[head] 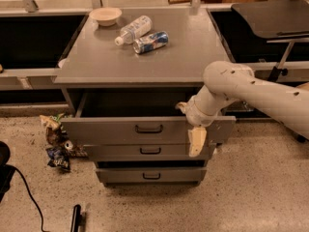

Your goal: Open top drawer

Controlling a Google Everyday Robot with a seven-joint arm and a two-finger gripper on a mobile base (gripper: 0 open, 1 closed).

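The top drawer (145, 128) of the grey metal cabinet is pulled out, and its dark inside shows behind the tall front panel. Its small black bar handle (148, 128) sits at the panel's centre. My gripper (195, 135), on the end of the white arm coming in from the right, is at the right part of the drawer's front panel, at its top edge and hanging down in front of it. It is well to the right of the handle.
Two narrower drawers (150, 151) sit shut below. On the cabinet top (193, 52) are a bowl (105, 15), a plastic bottle (133, 29) and a can (151, 41). Crumpled wrappers (55, 141) lie on the floor at the left. A black cable (26, 197) runs at the lower left.
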